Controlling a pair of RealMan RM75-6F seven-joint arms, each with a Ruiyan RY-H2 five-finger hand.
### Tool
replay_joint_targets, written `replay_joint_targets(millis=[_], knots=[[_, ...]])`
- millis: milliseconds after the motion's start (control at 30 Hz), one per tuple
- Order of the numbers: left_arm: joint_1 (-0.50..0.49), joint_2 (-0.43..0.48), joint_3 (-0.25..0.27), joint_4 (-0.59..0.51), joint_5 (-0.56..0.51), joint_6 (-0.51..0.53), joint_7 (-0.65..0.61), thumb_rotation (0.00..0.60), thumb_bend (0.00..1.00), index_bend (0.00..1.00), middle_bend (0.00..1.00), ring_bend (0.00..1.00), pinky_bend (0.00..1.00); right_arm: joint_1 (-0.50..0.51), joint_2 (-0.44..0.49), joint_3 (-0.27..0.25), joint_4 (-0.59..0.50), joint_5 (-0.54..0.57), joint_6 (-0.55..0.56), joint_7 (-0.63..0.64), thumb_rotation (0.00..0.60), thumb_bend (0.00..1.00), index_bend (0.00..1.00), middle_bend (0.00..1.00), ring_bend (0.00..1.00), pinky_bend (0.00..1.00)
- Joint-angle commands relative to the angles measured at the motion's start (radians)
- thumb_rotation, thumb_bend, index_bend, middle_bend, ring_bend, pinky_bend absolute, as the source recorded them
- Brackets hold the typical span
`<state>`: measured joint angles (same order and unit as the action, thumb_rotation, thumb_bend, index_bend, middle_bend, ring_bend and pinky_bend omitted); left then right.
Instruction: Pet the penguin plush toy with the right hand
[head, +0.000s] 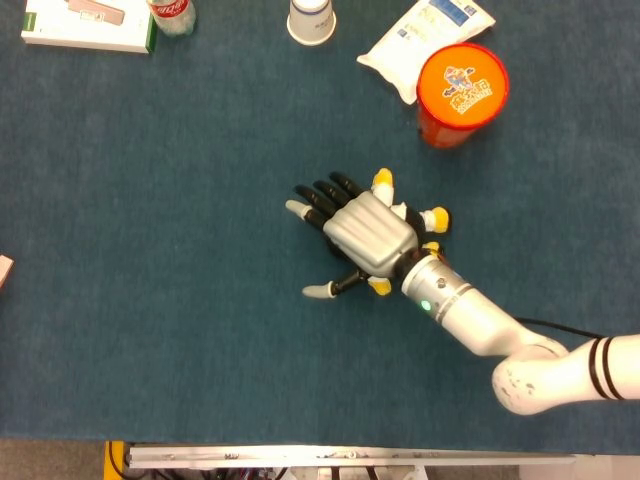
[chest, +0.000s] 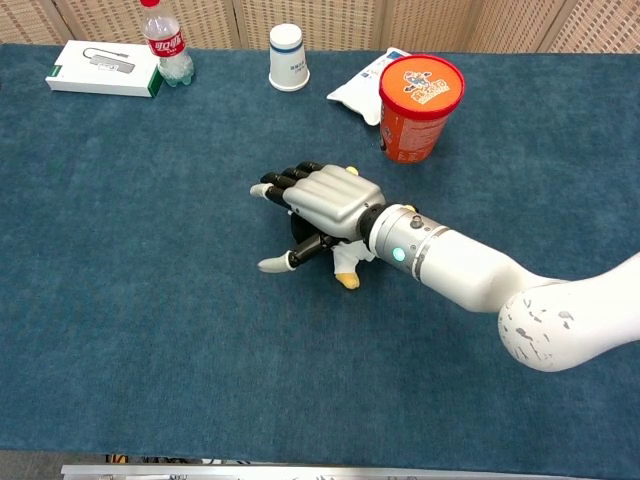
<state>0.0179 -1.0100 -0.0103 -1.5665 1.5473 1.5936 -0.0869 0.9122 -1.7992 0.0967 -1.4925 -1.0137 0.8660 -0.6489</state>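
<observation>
The right hand lies palm-down directly on top of the penguin plush toy, fingers spread and gripping nothing, resting on it. The toy sits under the palm on the worktop, toward the robot from the orange canister. Only yellow feet and parts of its white belly and black body show. The left hand is out of sight.

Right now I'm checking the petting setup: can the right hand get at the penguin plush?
Probably yes. The right hand lies spread directly over the penguin plush, nothing between them, though actual contact is hidden under the palm.
</observation>
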Motion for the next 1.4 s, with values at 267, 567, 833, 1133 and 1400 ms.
replay_joint_targets(millis=[267,567,833,1133,1400], knots=[[0.003,-0.001,0.003,0.007,0.011,0.008,-0.007,0.6,0.34,0.22,0.24,0.2,0.14,-0.094,0.176,-0.039,-0.206,-0.079,0.157,0.009,0.101,0.0,0.0,0.0,0.0,0.0],[-0.003,-0.003,0.002,0.005,0.024,0.008,-0.009,0.6,0.34,0.22,0.24,0.2,0.14,-0.243,0.452,-0.099,-0.441,-0.183,0.365,0.026,0.265,0.0,0.0,0.0,0.0,0.0],[-0.009,-0.006,0.0,0.009,0.03,0.008,-0.015,0.6,0.34,0.22,0.24,0.2,0.14,-0.414,0.624,-0.186,-0.445,-0.354,0.535,0.179,0.406,0.0,0.0,0.0,0.0,0.0],[-0.027,-0.006,-0.004,-0.003,0.051,0.002,-0.005,0.6,0.34,0.22,0.24,0.2,0.14,-0.596,0.692,-0.237,-0.38,-0.435,0.69,0.335,0.416,0.0,0.0,0.0,0.0,0.0],[-0.031,-0.007,-0.002,-0.014,0.052,-0.001,0.008,0.6,0.34,0.22,0.24,0.2,0.14,-0.693,0.734,-0.243,-0.346,-0.463,0.745,0.406,0.417,0.0,0.0,0.0,0.0,0.0]])
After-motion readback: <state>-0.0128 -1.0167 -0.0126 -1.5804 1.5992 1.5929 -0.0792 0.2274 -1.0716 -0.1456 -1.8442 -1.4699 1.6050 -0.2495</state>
